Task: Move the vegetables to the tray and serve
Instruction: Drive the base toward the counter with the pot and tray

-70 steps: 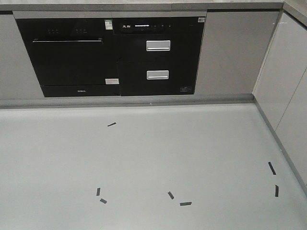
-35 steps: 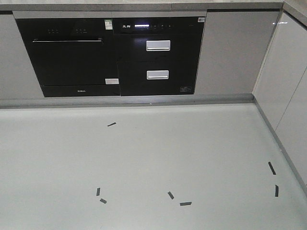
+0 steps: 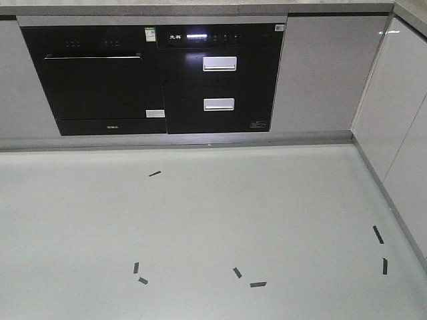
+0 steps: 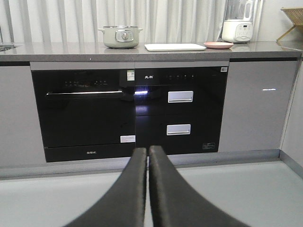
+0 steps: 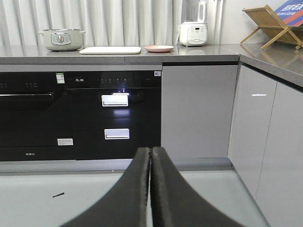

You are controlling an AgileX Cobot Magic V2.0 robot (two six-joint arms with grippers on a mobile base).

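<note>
The cream-white tray (image 4: 174, 47) lies flat on the grey countertop, also seen from the right wrist as the tray (image 5: 110, 49). The vegetables are out of view. My left gripper (image 4: 147, 150) is shut with nothing between its dark fingers, held high over the floor and pointing at the black appliances. My right gripper (image 5: 151, 150) is likewise shut and empty, facing the cabinet fronts. Both are far from the tray. Neither gripper shows in the front view.
A pale green pot (image 4: 120, 36), a round pink plate (image 4: 218, 45) and a white blender (image 4: 240, 21) stand on the counter (image 4: 71, 48). A wooden rack (image 5: 268, 20) sits on the right-hand counter. Black built-in appliances (image 3: 157, 80) fill the cabinet front; tape marks (image 3: 257, 284) dot the floor.
The view has shifted very slightly: the cabinets and floor marks sit a touch differently in the frame. Nothing has been taken hold of or let go.
</note>
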